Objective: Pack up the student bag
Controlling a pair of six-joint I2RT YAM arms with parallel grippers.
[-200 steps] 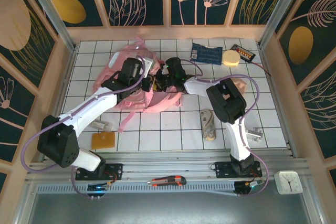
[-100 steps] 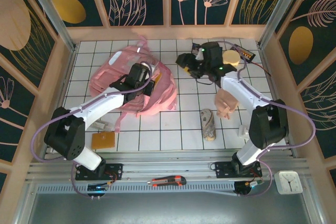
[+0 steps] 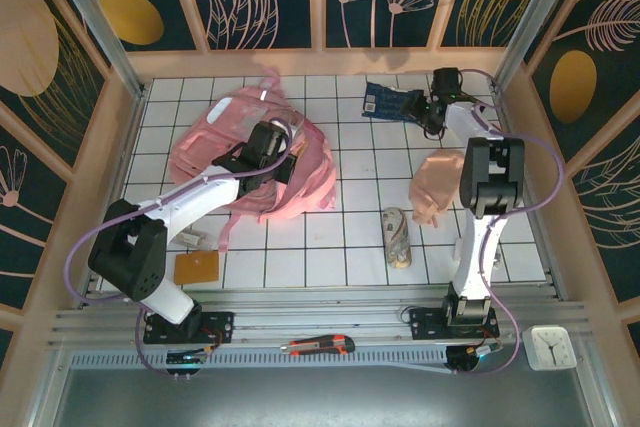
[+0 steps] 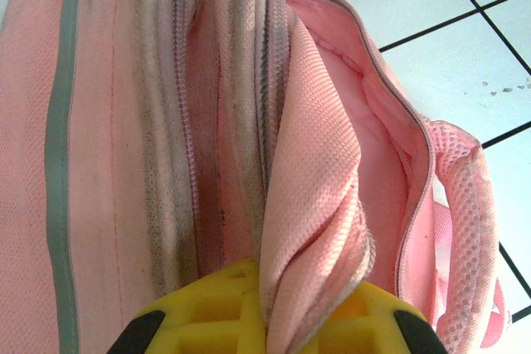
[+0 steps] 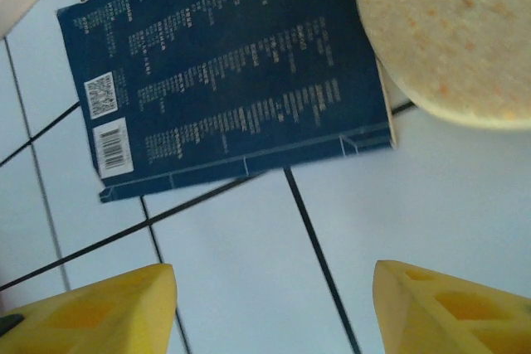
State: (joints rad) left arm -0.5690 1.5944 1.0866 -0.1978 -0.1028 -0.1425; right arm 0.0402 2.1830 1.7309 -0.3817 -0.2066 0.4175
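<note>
From above, the large soft pink fabric backpack [image 3: 215, 147] lies slumped on the far left part of the white tiled table [image 3: 330, 247], its opening turned toward the middle. The left gripper [image 3: 283, 157] sits on the bag's right edge, apparently there to hold the mouth up so that things can go in. The right gripper [image 3: 430, 112] hangs over the far right corner, just beside a dark blue printed booklet [image 3: 392, 102], probably the next item to be packed. A small peach-pink cloth piece [image 3: 435, 182] lies near the right arm, well apart from the bag.

The left wrist camera shows the reason for that hold. The yellow fingers [image 4: 207, 321] are clamped tight on a fold of pink mesh fabric at the zip line, and to the right of the fold the lined compartment gapes open. The pinch looks secure, though the cloth is limp and could sag if released.

In the right wrist view the jaws stand well apart with nothing between them, only bare tile. The booklet lies flat just ahead, and a round cream speckled disc [image 5: 448, 31] overlaps its corner, which may hinder a clean pick.
</note>
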